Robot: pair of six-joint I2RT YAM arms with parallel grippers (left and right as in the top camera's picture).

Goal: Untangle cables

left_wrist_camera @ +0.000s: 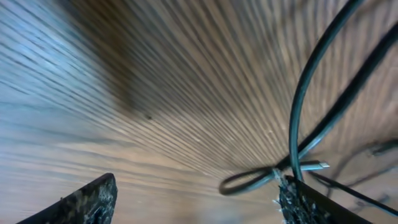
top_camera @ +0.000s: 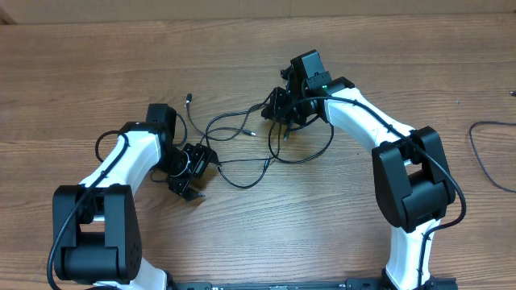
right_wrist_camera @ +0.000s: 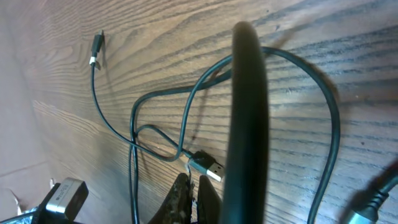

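Note:
The cables (top_camera: 242, 135) are thin black cords that lie in loose crossing loops on the wood table between my two arms. My left gripper (top_camera: 192, 179) sits low at their left end. In the left wrist view it (left_wrist_camera: 196, 190) is open, and a small cable loop (left_wrist_camera: 249, 180) and a silver plug tip (left_wrist_camera: 320, 165) lie just beyond its right finger (left_wrist_camera: 305, 205). My right gripper (top_camera: 280, 110) is over the right side of the tangle. Seen from its wrist, it (right_wrist_camera: 194, 182) is shut on a thin cable right behind a USB plug (right_wrist_camera: 206, 167).
My arm's own thick black wire (right_wrist_camera: 249, 112) crosses the right wrist view. A free plug end (top_camera: 189, 98) points toward the back of the table. A separate black cord (top_camera: 486, 153) lies at the right edge. The table is bare wood (top_camera: 97, 72).

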